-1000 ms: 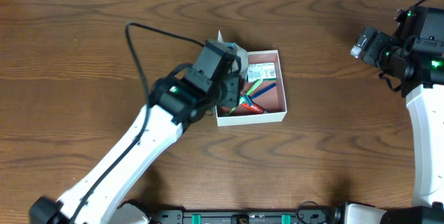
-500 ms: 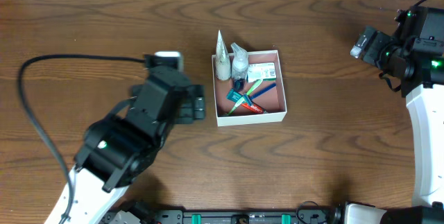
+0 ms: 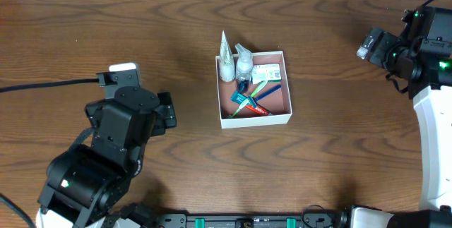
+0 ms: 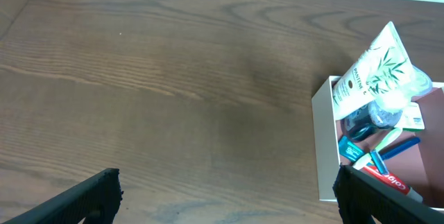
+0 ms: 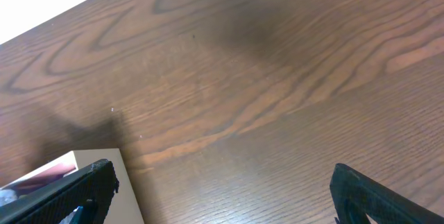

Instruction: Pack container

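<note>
Your left end effector is released: in the left wrist view its two fingers stand wide apart at the frame edges with only bare wood between them. Your right end effector is likewise spread open and grasping nothing. The container sits near the middle of the table, a shallow square box with white outer walls and a dull reddish-pink inside, and no lid on it. Inside, a white tube with a green leaf print leans in the far corner on your left side, its crimped end sticking out past the rim. A small clear bottle stands just beside that tube, touching it. A white-and-green packet lies against the far wall on your right side. A red tube lies low along the near wall, among a few thin blue and green items that cross one another; you cannot tell exactly what those are. From the left wrist view the container's white wall shows at the right edge, partly behind the right finger. Your left arm is held high over the table's near left with a black cable trailing off the edge. Your right end effector hangs at the far right, well apart from the container, only a corner of which shows in its wrist view.
</note>
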Controlling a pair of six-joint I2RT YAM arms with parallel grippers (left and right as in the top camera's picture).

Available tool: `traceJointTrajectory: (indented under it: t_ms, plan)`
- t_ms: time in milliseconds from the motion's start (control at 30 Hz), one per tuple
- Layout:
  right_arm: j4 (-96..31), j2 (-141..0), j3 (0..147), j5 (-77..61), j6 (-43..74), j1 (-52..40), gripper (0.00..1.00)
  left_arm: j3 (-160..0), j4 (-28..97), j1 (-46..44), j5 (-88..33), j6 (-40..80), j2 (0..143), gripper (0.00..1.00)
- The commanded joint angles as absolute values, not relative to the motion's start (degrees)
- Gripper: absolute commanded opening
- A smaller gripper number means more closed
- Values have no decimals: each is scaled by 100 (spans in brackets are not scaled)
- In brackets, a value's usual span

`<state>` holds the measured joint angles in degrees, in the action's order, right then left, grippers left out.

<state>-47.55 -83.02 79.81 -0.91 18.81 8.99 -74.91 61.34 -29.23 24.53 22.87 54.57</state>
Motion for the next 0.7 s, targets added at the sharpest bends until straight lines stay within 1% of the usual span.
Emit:
traceJointTrajectory:
  t_ms: [0,200,300,367,500,667]
  plan:
    - [-4759,-8289,8053,-108,1813,937,99,-7513,6147,-2893,2604,2257,5481,98]
    - [-4759,-8289,8053,-108,1815,937,99,-7513,6344,-2895,2589,2265,5492,98]
    - [-4762,-8289,8053,-108,1815,937,99,-7472,6768,-2895,2231,2285,5511,98]
    - [-4762,-8289,8053,-108,1815,937,99,-7297,7054,-2849,2185,2539,5387,98]
    - [-4759,-8289,8053,-108,1815,937,99,-6600,7026,-2246,1898,2838,4724,98]
    - [-4759,-8289,8053,-108,1815,937,99,-5441,6123,-1350,1457,2742,3463,98]
